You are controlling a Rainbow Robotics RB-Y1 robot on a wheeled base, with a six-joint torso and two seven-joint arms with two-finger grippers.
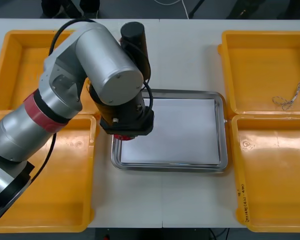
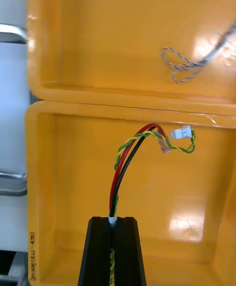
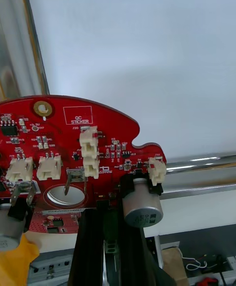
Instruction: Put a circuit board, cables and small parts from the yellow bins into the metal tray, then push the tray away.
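Note:
A round red circuit board point(image 3: 73, 153) with white connectors is held in my left gripper point(image 3: 105, 207), which is shut on its edge. It hangs over the white inside of the metal tray point(image 3: 196, 165), near the tray's left rim. In the front view the left arm point(image 1: 120, 100) covers that side of the tray point(image 1: 217, 100), and a sliver of the board point(image 1: 122, 136) peeks out under the wrist. My right gripper point(image 2: 114, 219) is shut on a red, yellow and black cable point(image 2: 123, 168) above a yellow bin point(image 2: 59, 178); the cable's white plug point(image 2: 181, 132) curls away from the fingers.
A twisted blue and white cable point(image 1: 290, 97) lies in the far right bin point(image 1: 260, 55), also seen beyond the right gripper point(image 2: 189, 65). The near right bin point(image 1: 275, 175) and both left bins point(image 1: 20, 65) point(image 1: 65, 190) flank the tray.

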